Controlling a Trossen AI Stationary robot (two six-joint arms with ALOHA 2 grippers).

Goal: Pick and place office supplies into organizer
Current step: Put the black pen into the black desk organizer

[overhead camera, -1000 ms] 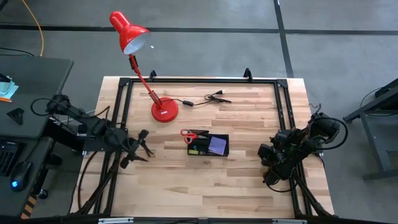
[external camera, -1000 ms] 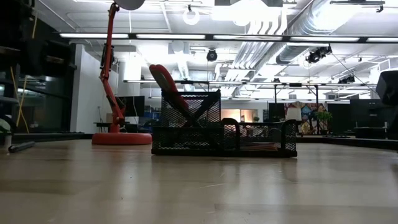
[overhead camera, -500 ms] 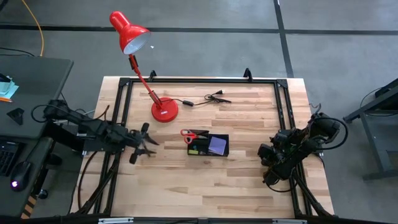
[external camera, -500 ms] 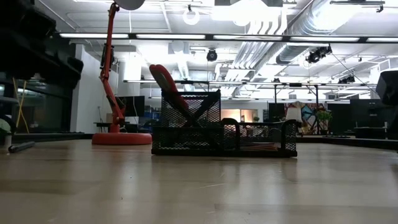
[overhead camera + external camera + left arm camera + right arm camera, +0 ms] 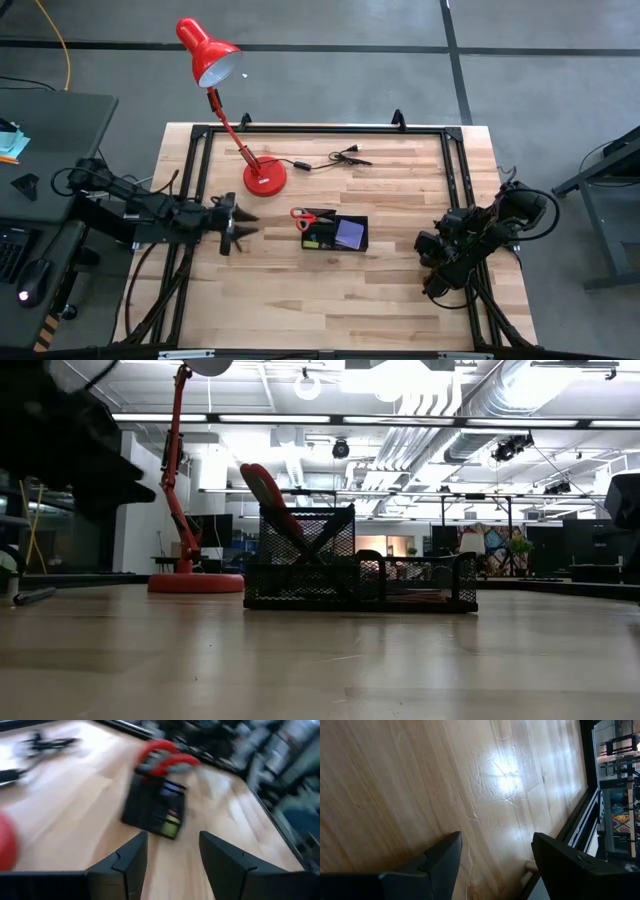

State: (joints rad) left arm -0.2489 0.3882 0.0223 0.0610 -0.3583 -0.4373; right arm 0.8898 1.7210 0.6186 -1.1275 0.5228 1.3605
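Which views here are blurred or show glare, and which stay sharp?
Left wrist view: motion-smeared, organizer and scissors soft. Right wrist view: sharp, with a bright glare patch on the table. Low view: organizer crisp, a dark blurred arm at the upper left. High view: evenly lit, sharp; lamp throws little shadow.

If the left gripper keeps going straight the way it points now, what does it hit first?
Probably the organizer: the open left gripper faces it across bare wood, the scissors standing at its near end. Height is unclear.
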